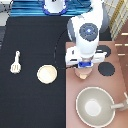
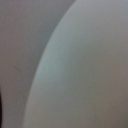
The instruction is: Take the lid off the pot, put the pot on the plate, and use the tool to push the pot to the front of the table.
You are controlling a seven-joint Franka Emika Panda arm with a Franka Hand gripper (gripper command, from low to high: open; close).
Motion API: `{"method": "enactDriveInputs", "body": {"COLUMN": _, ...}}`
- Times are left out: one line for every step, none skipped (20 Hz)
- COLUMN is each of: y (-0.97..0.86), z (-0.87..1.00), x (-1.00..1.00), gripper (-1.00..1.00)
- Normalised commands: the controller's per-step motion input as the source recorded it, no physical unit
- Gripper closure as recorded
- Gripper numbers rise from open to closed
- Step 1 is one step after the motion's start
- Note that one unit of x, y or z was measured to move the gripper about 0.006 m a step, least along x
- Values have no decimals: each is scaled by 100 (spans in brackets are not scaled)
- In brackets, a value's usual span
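My gripper hangs straight over the pinkish-tan pot on the stove counter, and the hand covers most of it. Only the pot's lower rim shows. The lid is hidden under the hand, so I cannot tell whether it sits on the pot. On the black table, the cream-yellow plate lies bare to the exterior view's left of the pot. Further left lies the cream-white spatula. A pale curved surface fills the wrist view.
The large grey pan with its handle sits on the pinkish-brown stove counter, just below the pot in the exterior view. A black burner shows to the right of the gripper. The robot's base stands at the top.
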Motion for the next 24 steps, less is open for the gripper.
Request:
{"method": "enactDriveInputs", "body": {"y": 5, "z": 43, "x": -49, "gripper": 100}}
{"method": "enactDriveInputs", "body": {"y": 8, "z": 57, "x": -65, "gripper": 100}}
{"method": "enactDriveInputs", "body": {"y": 14, "z": 67, "x": -76, "gripper": 100}}
{"method": "enactDriveInputs", "body": {"y": 19, "z": 74, "x": -80, "gripper": 100}}
{"method": "enactDriveInputs", "body": {"y": 19, "z": 77, "x": -84, "gripper": 100}}
{"method": "enactDriveInputs", "body": {"y": 14, "z": 78, "x": -86, "gripper": 100}}
{"method": "enactDriveInputs", "body": {"y": 11, "z": 78, "x": -87, "gripper": 100}}
{"method": "enactDriveInputs", "body": {"y": 10, "z": 76, "x": -91, "gripper": 100}}
{"method": "enactDriveInputs", "body": {"y": 6, "z": 72, "x": -89, "gripper": 100}}
{"method": "enactDriveInputs", "body": {"y": 4, "z": 66, "x": -91, "gripper": 100}}
{"method": "enactDriveInputs", "body": {"y": 2, "z": 61, "x": -92, "gripper": 100}}
{"method": "enactDriveInputs", "body": {"y": 0, "z": 53, "x": -93, "gripper": 100}}
{"method": "enactDriveInputs", "body": {"y": 0, "z": 47, "x": -95, "gripper": 100}}
{"method": "enactDriveInputs", "body": {"y": 0, "z": 41, "x": -97, "gripper": 100}}
{"method": "enactDriveInputs", "body": {"y": 0, "z": 31, "x": -99, "gripper": 100}}
{"method": "enactDriveInputs", "body": {"y": -1, "z": 25, "x": -100, "gripper": 100}}
{"method": "enactDriveInputs", "body": {"y": -7, "z": 13, "x": -100, "gripper": 100}}
{"method": "enactDriveInputs", "body": {"y": -11, "z": 3, "x": -100, "gripper": 100}}
{"method": "enactDriveInputs", "body": {"y": -17, "z": 0, "x": -100, "gripper": 100}}
{"method": "enactDriveInputs", "body": {"y": -20, "z": -8, "x": -100, "gripper": 100}}
{"method": "enactDriveInputs", "body": {"y": -23, "z": -31, "x": -100, "gripper": 100}}
{"method": "enactDriveInputs", "body": {"y": -25, "z": -50, "x": -100, "gripper": 100}}
{"method": "enactDriveInputs", "body": {"y": -24, "z": -57, "x": -100, "gripper": 100}}
{"method": "enactDriveInputs", "body": {"y": -23, "z": -65, "x": -100, "gripper": 100}}
